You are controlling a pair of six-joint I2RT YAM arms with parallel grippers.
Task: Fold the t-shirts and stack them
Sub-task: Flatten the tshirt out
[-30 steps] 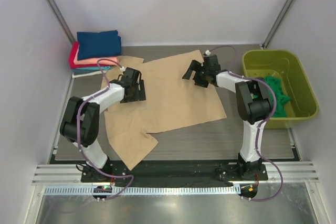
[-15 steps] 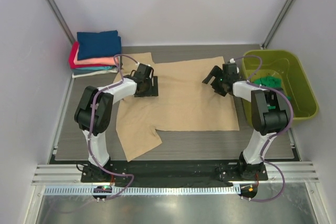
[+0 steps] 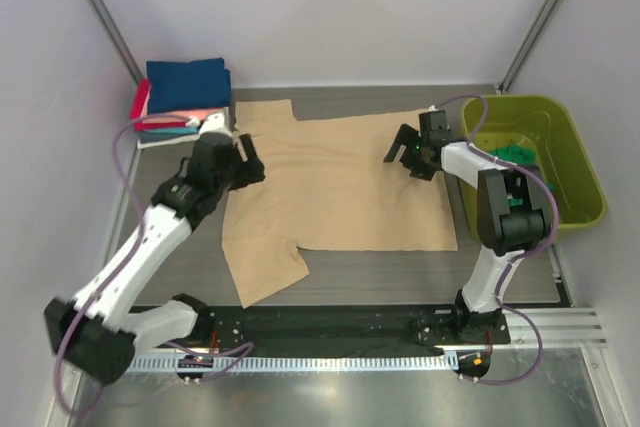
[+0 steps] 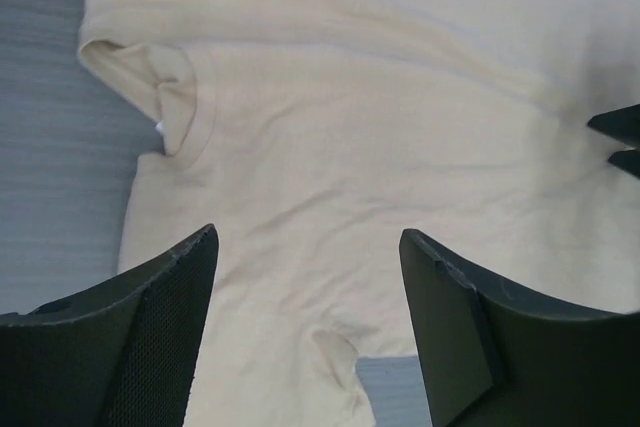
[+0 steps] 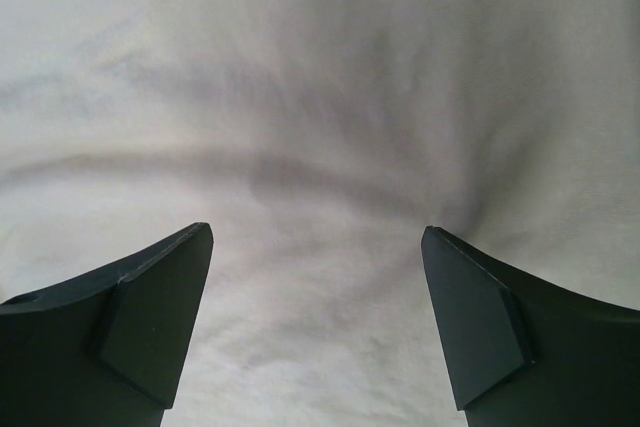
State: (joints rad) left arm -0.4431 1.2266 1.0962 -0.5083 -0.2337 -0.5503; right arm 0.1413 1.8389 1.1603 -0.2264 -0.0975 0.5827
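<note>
With a folded stack (image 3: 185, 97) done, the tan tee (image 3: 340, 182) lies spread, unfolded, under wide, empty left fingers (image 4: 150, 347) and right fingers (image 5: 480, 327); a green tee (image 3: 525, 159) waits.

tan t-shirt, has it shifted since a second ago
Yes. The tan t-shirt has shifted right and squared up: its right edge now lies close beside the lime-green tub, and it was farther from the tub a second ago.
</note>
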